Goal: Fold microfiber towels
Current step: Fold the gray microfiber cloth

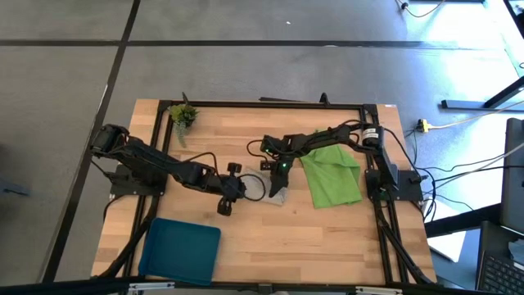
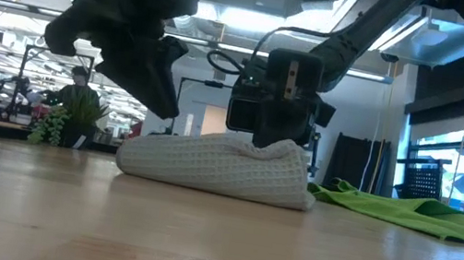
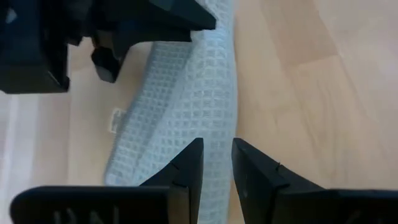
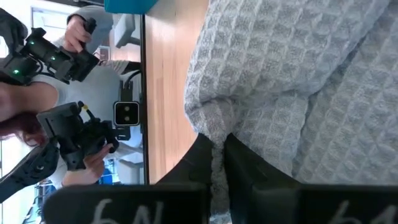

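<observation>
right gripper (image 4: 217,162) pinched a fold of the grey towel (image 2: 217,167) at table centre; only its wrist view showed this. left gripper (image 3: 216,163) hovered over the towel, fingers narrowly apart, empty. green towel (image 1: 333,174) lay just beside.

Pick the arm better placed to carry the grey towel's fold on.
Right, probably. The right gripper is already shut on a pinch of the grey towel. The left gripper hangs over the towel's other end, fingers nearly together, no cloth visibly held.
</observation>
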